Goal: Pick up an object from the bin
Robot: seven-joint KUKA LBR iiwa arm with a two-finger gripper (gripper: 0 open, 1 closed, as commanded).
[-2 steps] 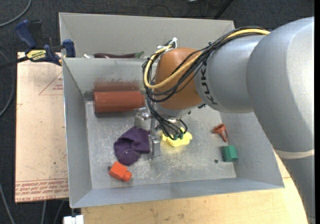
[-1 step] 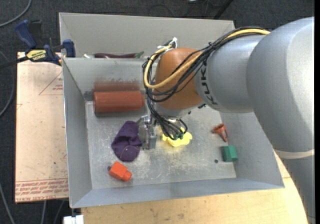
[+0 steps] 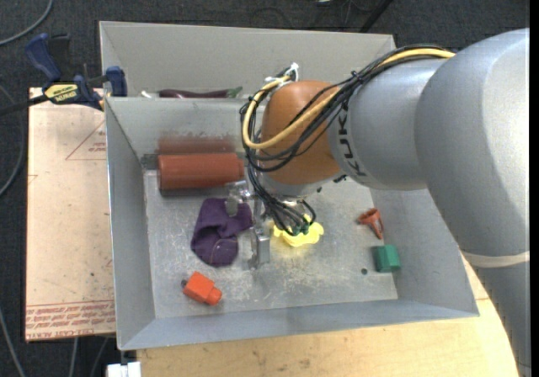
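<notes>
My gripper [image 3: 257, 251] hangs low over the middle of the bin floor, its metal fingers pointing down between two things. Just left of the fingers lies a crumpled purple cloth [image 3: 217, 230], touching or nearly touching them. Right of the fingers sits a small yellow piece [image 3: 305, 234], partly hidden under the wrist cables. A brown-red cylinder [image 3: 200, 170] lies on its side above the cloth, near the back left wall. I see nothing between the fingers, and the gap between them is too narrow to judge.
An orange block [image 3: 202, 289] lies at the front left. A green block [image 3: 386, 259] and a small orange-red piece [image 3: 370, 220] sit at the right. The arm with its orange cover and cables spans the bin's back right.
</notes>
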